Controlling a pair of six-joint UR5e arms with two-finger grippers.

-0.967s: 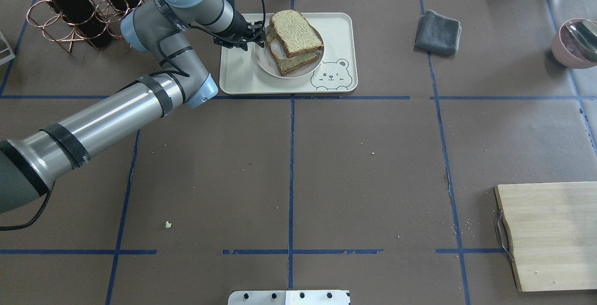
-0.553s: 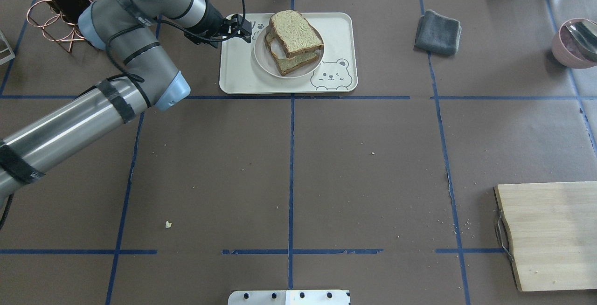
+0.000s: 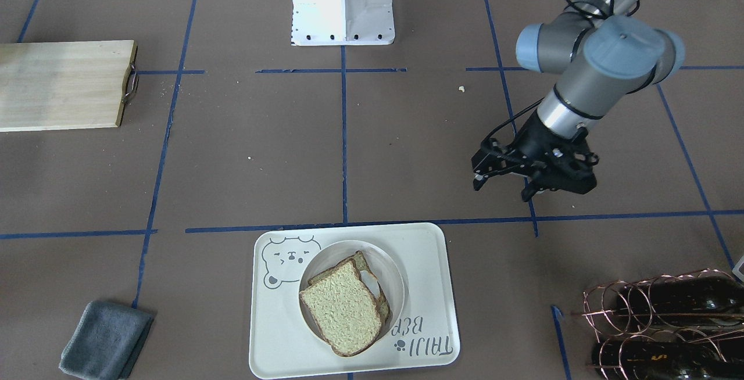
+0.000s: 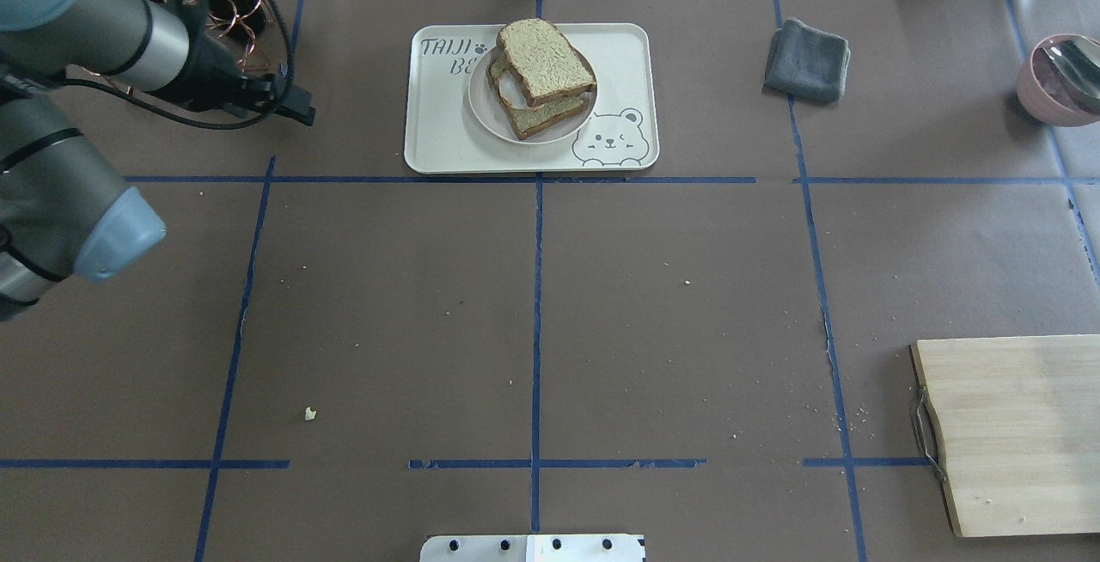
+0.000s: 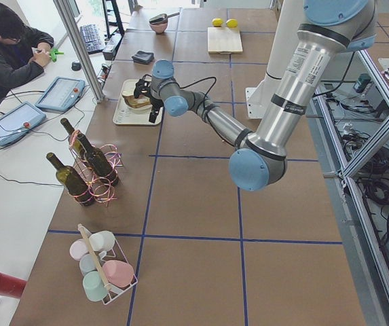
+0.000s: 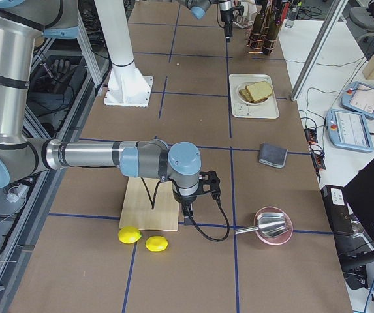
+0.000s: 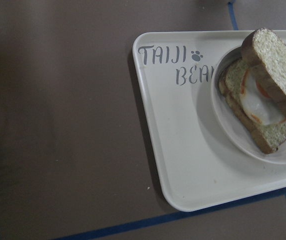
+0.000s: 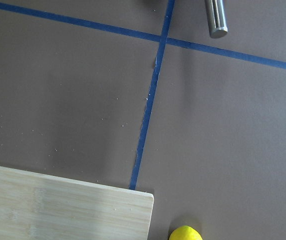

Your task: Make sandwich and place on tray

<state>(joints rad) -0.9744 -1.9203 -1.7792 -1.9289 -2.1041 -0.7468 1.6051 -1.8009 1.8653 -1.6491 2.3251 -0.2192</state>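
Observation:
The sandwich point(image 4: 543, 64), two bread slices with a white egg between them, lies on a white plate point(image 4: 484, 112) on the cream bear tray point(image 4: 438, 141) at the table's far middle. It also shows in the front view point(image 3: 343, 310) and the left wrist view point(image 7: 267, 85). My left gripper point(image 4: 299, 112) is open and empty, well left of the tray above the bare table, and shows in the front view point(image 3: 501, 188). My right gripper point(image 6: 188, 207) hangs by the wooden board's edge; it is open.
A grey cloth point(image 4: 808, 59) lies right of the tray. A pink bowl point(image 4: 1061, 81) with a metal scoop sits far right. A wooden cutting board point(image 4: 1014, 433) lies front right, with two lemons point(image 6: 141, 238) beside it. A wine bottle rack point(image 3: 662, 322) stands by my left arm.
My left gripper has pulled back to the left, from the plate's edge on the tray to the bare table beside it. The sandwich, plate and tray have not moved.

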